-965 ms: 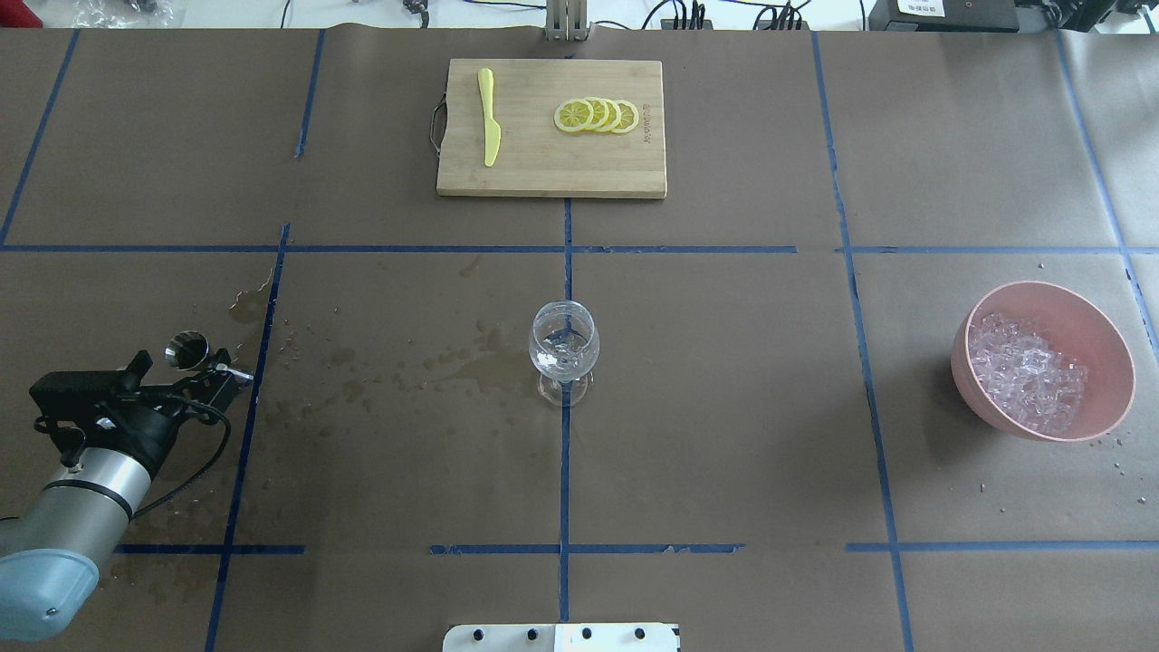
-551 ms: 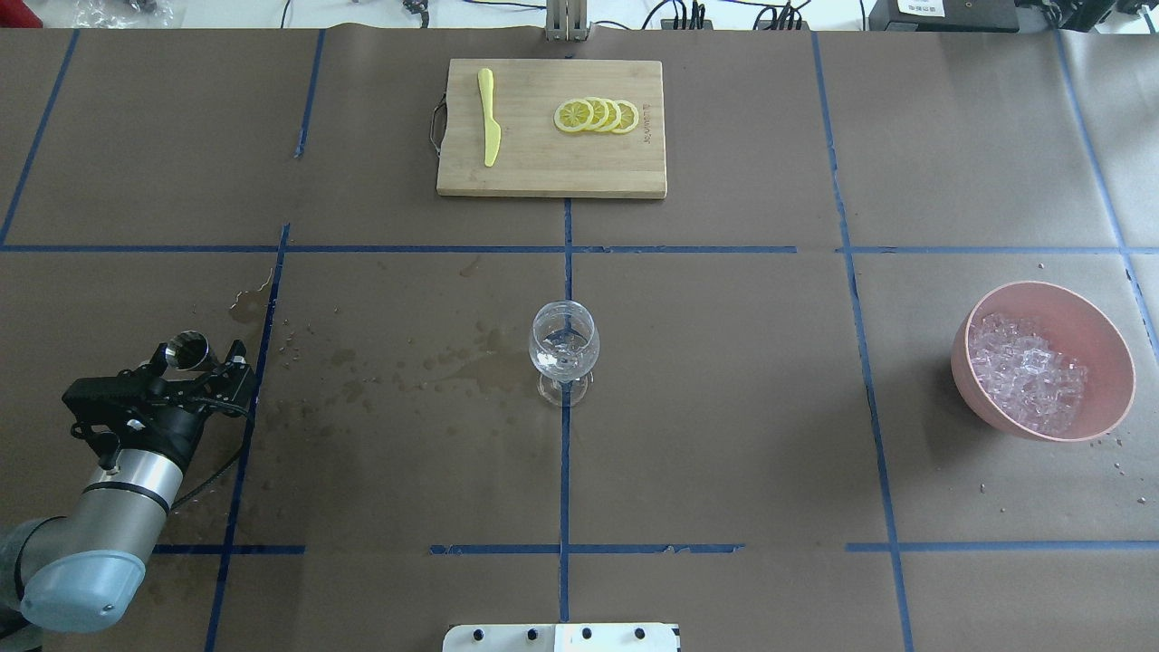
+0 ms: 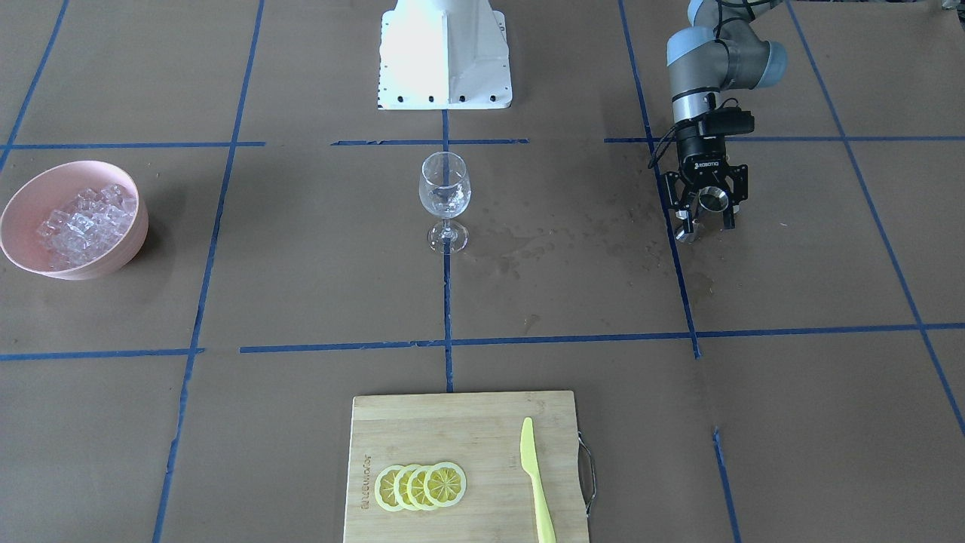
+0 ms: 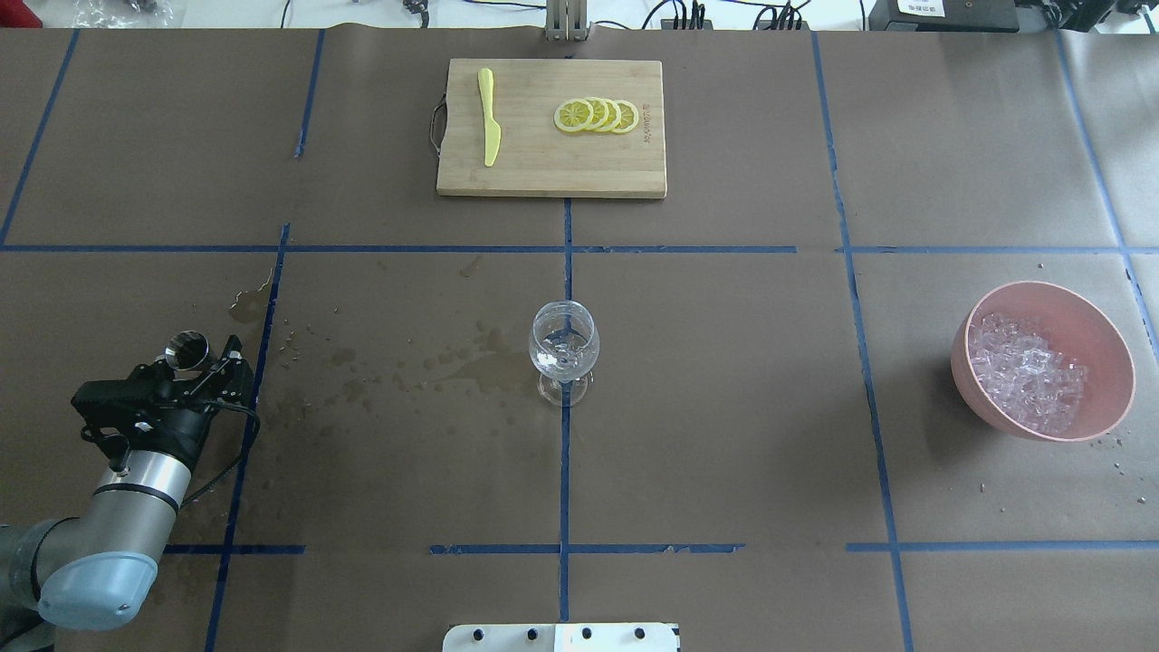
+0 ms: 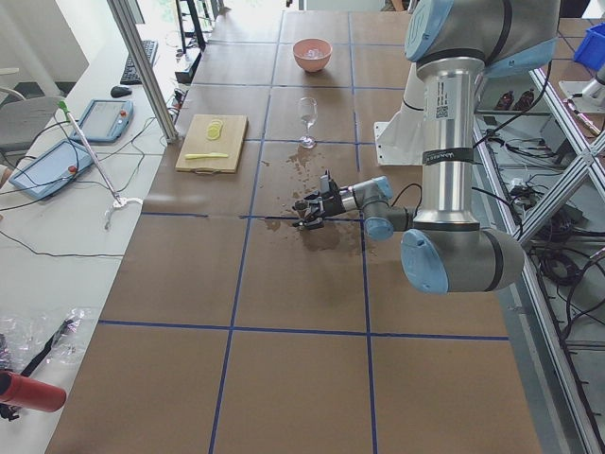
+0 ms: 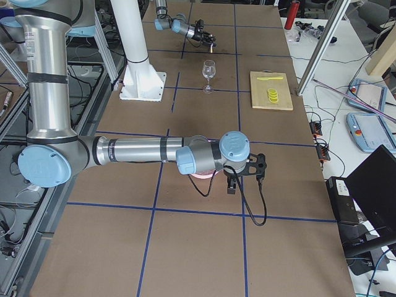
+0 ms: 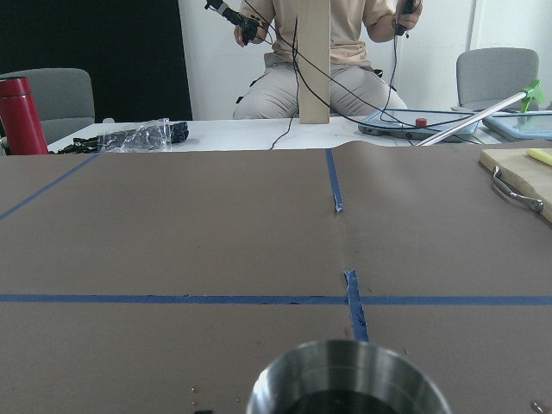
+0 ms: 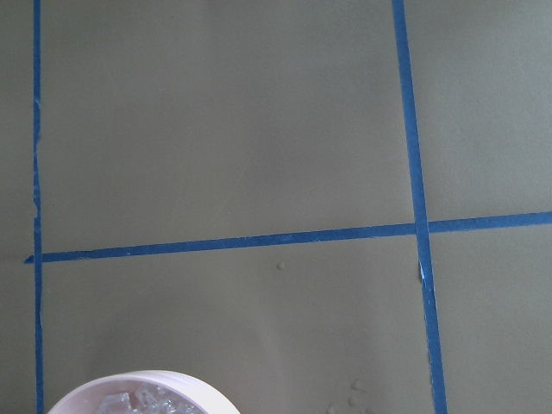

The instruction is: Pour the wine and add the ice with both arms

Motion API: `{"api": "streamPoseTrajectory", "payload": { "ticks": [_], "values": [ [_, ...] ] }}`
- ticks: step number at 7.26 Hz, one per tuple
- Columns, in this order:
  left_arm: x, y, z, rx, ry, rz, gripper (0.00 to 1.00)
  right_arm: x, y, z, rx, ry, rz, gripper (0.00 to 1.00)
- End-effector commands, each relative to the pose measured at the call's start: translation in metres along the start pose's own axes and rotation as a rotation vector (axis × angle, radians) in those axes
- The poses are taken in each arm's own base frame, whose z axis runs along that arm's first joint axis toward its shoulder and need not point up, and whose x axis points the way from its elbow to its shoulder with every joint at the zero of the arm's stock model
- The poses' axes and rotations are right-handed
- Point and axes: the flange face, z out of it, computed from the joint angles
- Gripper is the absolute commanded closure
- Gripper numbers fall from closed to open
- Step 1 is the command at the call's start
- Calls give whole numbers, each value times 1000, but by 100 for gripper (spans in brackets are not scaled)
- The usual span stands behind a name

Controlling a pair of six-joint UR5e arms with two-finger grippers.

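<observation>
No wine shows in the glass point(image 4: 563, 349); ice point(image 4: 1028, 371) comes next.
Left claw point(image 3: 706, 223) flanks the cup point(image 3: 712, 200), right claw point(image 6: 258, 166) hovers by the ice bowl point(image 3: 121, 253); I cannot tell the left grip.

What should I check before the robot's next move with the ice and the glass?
1. Wine glass upright at the centre: ok.
2. Ice in the pink bowl: ok.
3. Metal cup upright inside the left tool: ok.
4. Left tool's grip on the cup: cannot tell.
5. Right tool open or shut: open.
6. Table dry near the glass: not ok, wet patches.
</observation>
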Motion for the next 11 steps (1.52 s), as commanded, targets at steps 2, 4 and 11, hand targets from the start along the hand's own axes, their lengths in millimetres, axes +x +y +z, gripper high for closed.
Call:
{"api": "streamPoseTrajectory", "payload": {
  "ticks": [2, 4, 11],
  "values": [
    [6, 13, -1, -11, 7, -9, 32, 1, 1, 1, -2, 0, 2, 0],
    [9, 18, -4, -20, 14, -15, 40, 3, 2, 1, -4, 0, 5, 0],
    [11, 13, -8, -20, 22, -35, 89, 4, 4, 2, -5, 0, 7, 0]
  ]
}}
